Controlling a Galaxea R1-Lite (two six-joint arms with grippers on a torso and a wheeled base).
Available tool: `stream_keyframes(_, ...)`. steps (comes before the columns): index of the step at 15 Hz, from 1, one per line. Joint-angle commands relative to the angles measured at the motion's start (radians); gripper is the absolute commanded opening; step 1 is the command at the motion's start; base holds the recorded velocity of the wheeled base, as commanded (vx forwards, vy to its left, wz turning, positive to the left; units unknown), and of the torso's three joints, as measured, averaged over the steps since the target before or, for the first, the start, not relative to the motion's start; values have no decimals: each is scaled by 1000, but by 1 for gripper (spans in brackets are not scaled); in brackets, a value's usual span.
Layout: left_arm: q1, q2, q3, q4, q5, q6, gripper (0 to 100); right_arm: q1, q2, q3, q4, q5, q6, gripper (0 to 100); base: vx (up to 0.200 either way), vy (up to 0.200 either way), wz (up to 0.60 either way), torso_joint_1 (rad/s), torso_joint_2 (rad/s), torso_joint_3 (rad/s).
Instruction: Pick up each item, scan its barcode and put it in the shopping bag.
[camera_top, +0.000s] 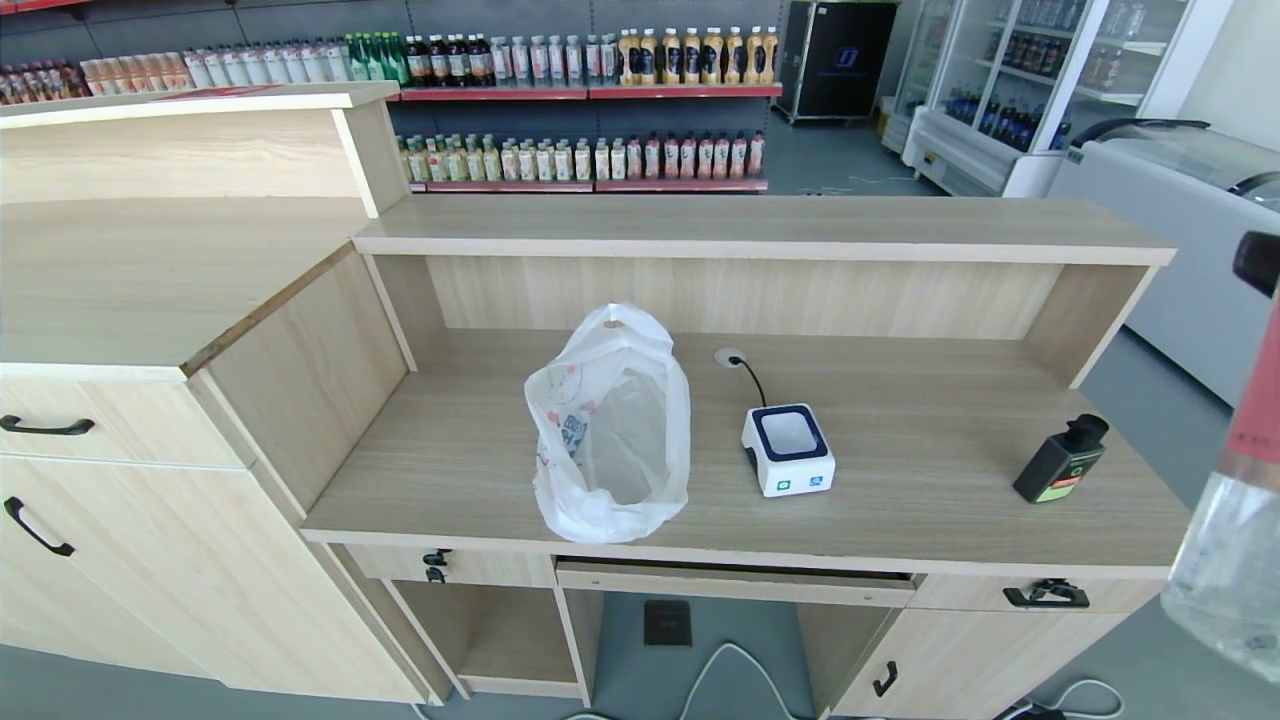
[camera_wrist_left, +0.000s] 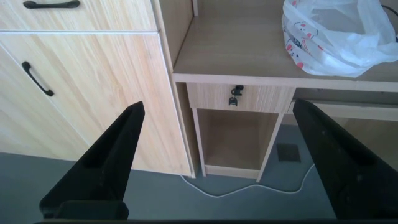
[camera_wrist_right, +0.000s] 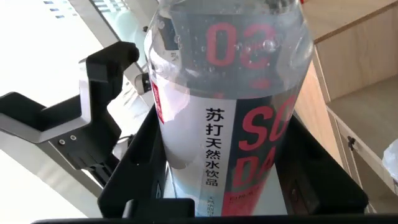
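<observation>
Now, bottle (camera_wrist_right: 230, 112) clamped in right fingers (camera_wrist_right: 134, 165), shopping bag (camera_top: 610, 430) near scanner (camera_top: 788, 450)

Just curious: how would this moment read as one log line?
right gripper: shut on clear bottle | left gripper: open | scanner, shopping bag: on counter

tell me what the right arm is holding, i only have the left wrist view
Observer: The right gripper is shut on a clear bottle with a pink label, held up beyond the right end of the counter.
Operator: where do i scan it
Observer: A white scanner sits on the counter, right of the shopping bag and apart from it.
Operator: what's left after this one
Observer: A dark bottle stands near the counter's right end.
</observation>
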Motion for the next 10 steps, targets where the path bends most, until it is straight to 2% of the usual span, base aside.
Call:
stream_keyframes(1, 0, 0, 0, 0, 0, 0, 100, 14, 3, 3, -11, 9, -3, 0, 0, 0, 0, 0, 0, 0)
stream_keyframes(10, 0, 0, 0, 0, 0, 0, 100, 55, -31, 38, -12, 9, -12, 0, 0, 0, 0, 0, 0, 0)
